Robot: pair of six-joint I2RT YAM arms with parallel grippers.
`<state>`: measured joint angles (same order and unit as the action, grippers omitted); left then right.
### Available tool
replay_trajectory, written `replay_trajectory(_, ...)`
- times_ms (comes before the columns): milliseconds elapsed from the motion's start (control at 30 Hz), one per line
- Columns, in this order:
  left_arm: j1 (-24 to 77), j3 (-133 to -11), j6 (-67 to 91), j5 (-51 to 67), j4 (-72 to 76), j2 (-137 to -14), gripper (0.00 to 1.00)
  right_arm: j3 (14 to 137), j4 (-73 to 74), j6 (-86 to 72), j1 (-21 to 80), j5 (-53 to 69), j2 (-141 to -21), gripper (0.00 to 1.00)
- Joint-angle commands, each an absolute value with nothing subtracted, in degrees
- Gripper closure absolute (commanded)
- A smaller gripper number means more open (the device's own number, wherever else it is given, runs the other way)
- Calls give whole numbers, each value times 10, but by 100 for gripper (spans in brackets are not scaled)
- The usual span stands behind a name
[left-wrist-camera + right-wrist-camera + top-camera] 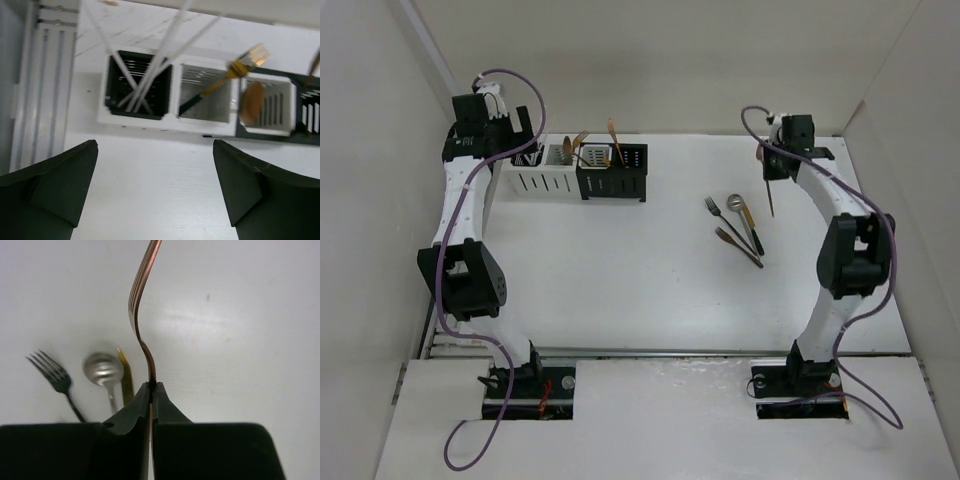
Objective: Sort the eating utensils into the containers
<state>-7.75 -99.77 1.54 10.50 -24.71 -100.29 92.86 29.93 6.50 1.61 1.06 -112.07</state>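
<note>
My right gripper (776, 168) is shut on a copper fork (141, 300), which shows edge-on with its tines pointing away; in the top view the fork (772, 197) hangs above the table's right side. On the table below lie a dark fork (55, 374), a silver spoon (102, 367) and a gold knife (126, 377). My left gripper (155, 146) stands open just in front of the containers (580, 172), holding nothing. The white caddy (106, 102) holds white chopsticks (150, 75), the one beside it a gold fork (235, 67), and a copper spoon (251, 100) stands further right.
A copper utensil (737, 246) lies with the loose pile (738, 225) right of centre. Purple cables (515, 80) loop over both arms. Walls close in the table at the back and sides, and the containers stand at the back left.
</note>
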Motion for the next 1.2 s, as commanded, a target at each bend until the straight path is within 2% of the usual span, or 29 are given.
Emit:
replay_trajectory(0, -51, -1015, -36, 244, -248, -964, 1, 966, 174, 23, 53, 25, -1004, 100)
replay_trajectory(133, -3, -1021, -55, 326, -254, -964, 1, 950, 63, -33, 138, 76, -971, 100)
replay_trajectory(300, 83, -1015, -72, 445, -254, -964, 1, 961, -99, -160, 228, 176, -1003, 100)
replay_trajectory(433, 116, -1028, -72, 450, -254, -970, 1, 984, -171, -212, 266, 236, -1037, 100)
replay_trajectory(800, 139, -1010, -30, 455, -214, -976, 2, 947, -283, -310, 308, 256, -1054, 100)
replay_trajectory(1033, 145, -999, -4, 428, -188, -981, 15, 934, -288, -321, 320, 261, -1060, 100)
replay_trajectory(1167, 145, -1005, -4, 428, -183, -981, 31, 928, -288, -326, 320, 261, -1060, 100)
